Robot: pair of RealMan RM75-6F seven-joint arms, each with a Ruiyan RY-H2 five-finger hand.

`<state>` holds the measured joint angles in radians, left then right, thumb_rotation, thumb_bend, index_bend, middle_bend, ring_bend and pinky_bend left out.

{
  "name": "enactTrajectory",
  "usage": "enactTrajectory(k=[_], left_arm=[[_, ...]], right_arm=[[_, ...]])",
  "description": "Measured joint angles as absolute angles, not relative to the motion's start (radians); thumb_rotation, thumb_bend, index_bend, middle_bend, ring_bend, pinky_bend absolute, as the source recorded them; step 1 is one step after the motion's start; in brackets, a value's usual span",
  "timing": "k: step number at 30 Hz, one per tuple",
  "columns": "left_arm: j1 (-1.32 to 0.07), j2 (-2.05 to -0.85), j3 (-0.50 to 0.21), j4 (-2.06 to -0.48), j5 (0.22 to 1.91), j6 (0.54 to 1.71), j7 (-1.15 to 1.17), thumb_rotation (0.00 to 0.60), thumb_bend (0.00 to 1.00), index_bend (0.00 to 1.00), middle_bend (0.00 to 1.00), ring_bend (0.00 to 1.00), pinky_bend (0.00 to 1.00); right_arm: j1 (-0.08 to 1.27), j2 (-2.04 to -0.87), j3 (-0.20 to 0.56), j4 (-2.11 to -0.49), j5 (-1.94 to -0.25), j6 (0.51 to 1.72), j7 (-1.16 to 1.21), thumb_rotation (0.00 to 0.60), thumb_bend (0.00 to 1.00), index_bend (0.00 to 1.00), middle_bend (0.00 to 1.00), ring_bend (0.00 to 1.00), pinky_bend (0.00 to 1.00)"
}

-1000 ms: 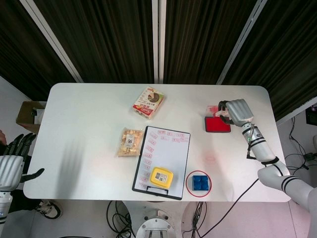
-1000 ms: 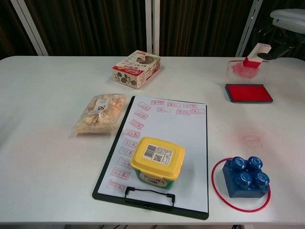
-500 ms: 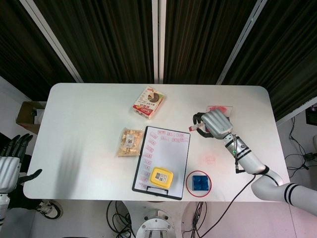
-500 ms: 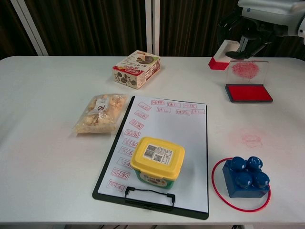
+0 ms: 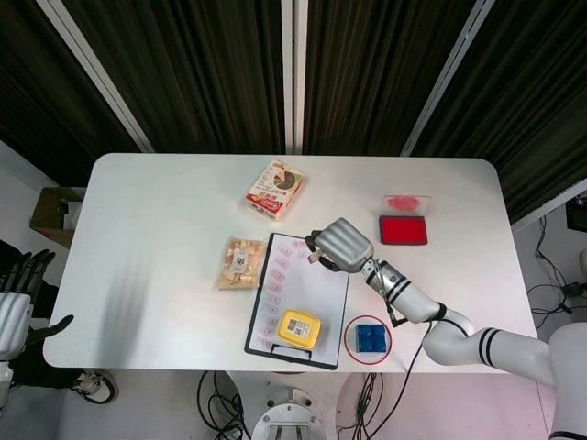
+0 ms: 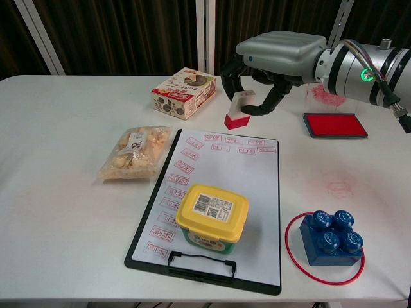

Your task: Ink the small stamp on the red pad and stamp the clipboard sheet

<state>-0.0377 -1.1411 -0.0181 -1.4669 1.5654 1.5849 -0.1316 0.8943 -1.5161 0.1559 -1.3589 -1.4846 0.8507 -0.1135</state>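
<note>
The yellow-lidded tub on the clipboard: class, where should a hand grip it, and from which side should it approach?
Grip the yellow-lidded tub across its two opposite side walls just under the overhanging lid, coming down from above. It stands upright on the clipboard, and its flat lid offers no handle. Probably approach from the near edge, since the right hand holds the small stamp over the far end.

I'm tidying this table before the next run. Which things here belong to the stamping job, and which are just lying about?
Job:
small stamp, held by the right robot hand
red pad
clipboard sheet

Lying about:
yellow-lidded tub, standing on the sheet
snack bag
food box
blue block inside a red ring
</note>
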Motion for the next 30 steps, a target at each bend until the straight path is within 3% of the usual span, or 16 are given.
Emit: enactTrajectory(k=[12,30], left_arm=[[-0.04,-1.148,-0.021,-1.44,1.555,1.572,-0.158,0.6,0.0,0.07,0.07,0.05,0.16],[-0.046,-1.146,-0.028,-1.423,1.545,1.558,-0.186,0.6,0.0,0.07,0.07,0.05,0.16]], right_arm=[[0.997,-1.621,0.046,-1.048,-1.737,0.922,0.21,0.6,0.44,0.95,0.82,0.91,1.0],[1.078,-1.845,-0.054,-0.67,-1.82,1.008,0.451,0.6,0.44,0.98,0.82,0.91,1.0]])
